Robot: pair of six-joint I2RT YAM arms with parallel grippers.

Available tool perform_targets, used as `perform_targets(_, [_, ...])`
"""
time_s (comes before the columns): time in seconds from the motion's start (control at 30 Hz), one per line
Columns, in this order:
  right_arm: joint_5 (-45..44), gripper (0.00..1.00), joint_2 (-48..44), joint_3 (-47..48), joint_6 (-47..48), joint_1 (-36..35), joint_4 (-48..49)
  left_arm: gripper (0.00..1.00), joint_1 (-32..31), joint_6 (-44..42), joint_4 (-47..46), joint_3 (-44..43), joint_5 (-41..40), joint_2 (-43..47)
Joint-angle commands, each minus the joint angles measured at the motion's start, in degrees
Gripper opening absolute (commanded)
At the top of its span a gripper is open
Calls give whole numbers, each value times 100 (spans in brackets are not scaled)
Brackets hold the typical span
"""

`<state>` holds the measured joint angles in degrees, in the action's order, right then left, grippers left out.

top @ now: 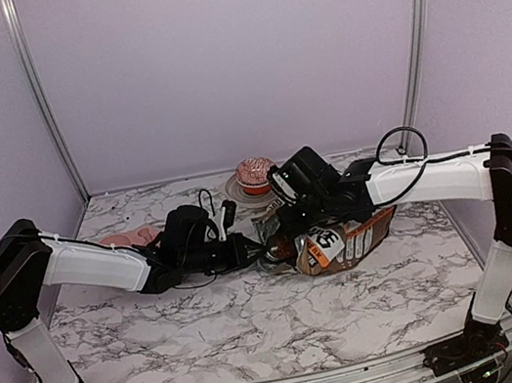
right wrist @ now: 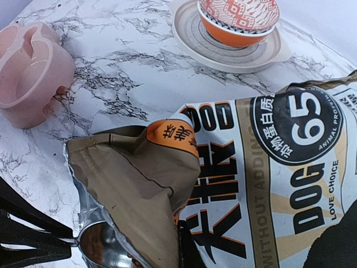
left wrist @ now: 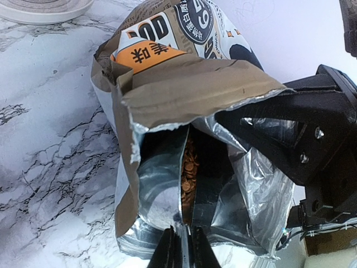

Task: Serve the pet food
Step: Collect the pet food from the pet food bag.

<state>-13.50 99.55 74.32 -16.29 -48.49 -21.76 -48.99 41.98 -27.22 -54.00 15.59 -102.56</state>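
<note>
Two arms meet near the middle of the marble table [top: 211, 328]. Farthest left, near the back edge, sits a pale pink double dish [right wrist: 30, 72], well apart from the rest.

The left gripper [left wrist: 183, 237] points at the mouth of the bag [right wrist: 268, 167]. Its fingers are drawn almost together, pinching the thin handle of a metal scoop [right wrist: 97, 245]. The scoop's shiny bowl lies at the torn opening, just under the folded brown flap.

The pet food [left wrist: 189, 167] is inside the bag, seen through the opening from the left wrist. It is many tiny rounded pellets, orange-brown to reddish-brown, dry and matte against the silver foil lining. They show as a narrow upright strip in line with the scoop, with dark shadow on its right and a shiny silver surface on its left. How far back the heap runs cannot be told.

The bag lies on its side with its mouth toward the left arm. Its printed face is white, tan and black, with an orange label.

The right gripper [left wrist: 240, 120] is closed tight on the right-hand edge of the opening, holding the foil lip up and apart.

Behind the bag, a pale plate [right wrist: 223, 50] carries an orange bowl [right wrist: 240, 17] with a red-and-white patterned top.
</note>
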Motion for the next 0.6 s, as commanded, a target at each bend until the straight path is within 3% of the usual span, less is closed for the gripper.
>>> perform_targets(0.0, [-141,0,-275,96,-76,178,308,0,31,175,-349,-6,108,303])
perform_targets(0.57, [9,0,-470,22,-66,344,348,0,116,555,-521,-41,362,411])
